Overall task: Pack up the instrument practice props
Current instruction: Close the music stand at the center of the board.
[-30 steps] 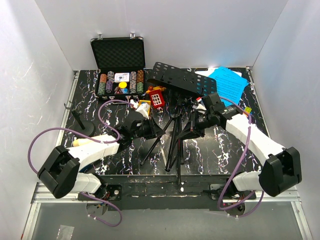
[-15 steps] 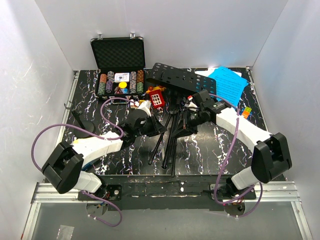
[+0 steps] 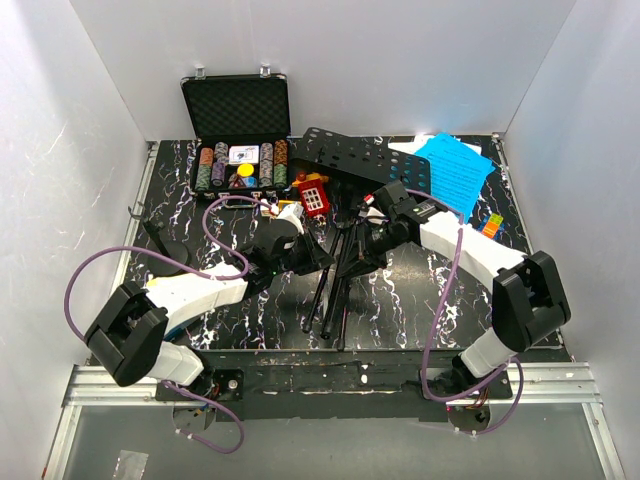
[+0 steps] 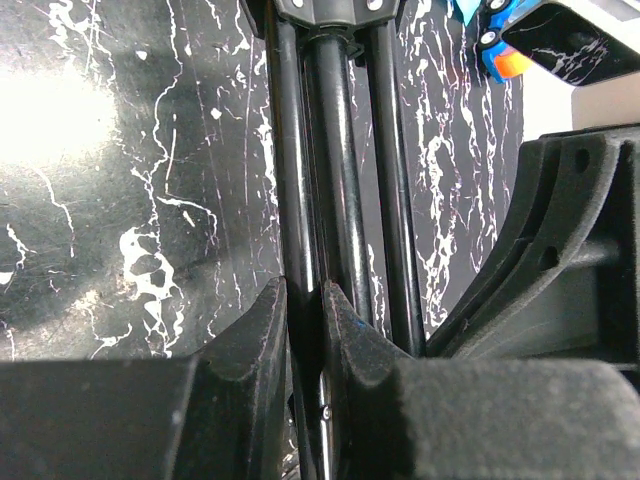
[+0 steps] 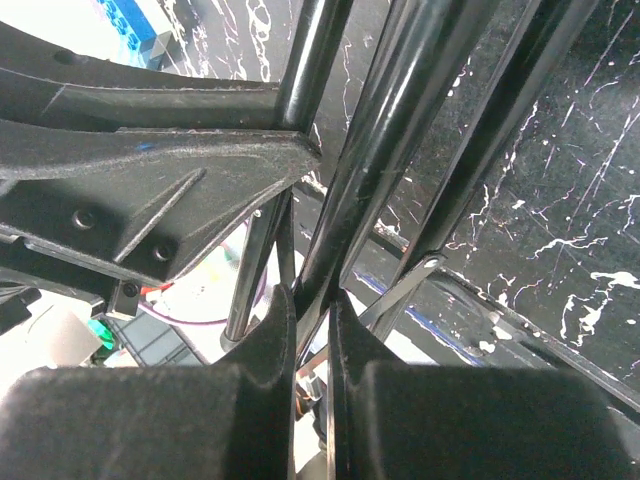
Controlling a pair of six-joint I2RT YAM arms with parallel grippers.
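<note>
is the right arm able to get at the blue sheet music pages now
Probably not yet: the right hand is shut on a leg of the music stand. The blue pages lie mostly uncovered in the far right corner, so the way looks free once it lets go.

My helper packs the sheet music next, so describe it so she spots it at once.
Go to the far right corner of the black marbled table. Beside the music stand's hole-punched desk lie the blue sheet-music pages. They are the only flat bright-blue paper; the desk next to them is black.
</note>
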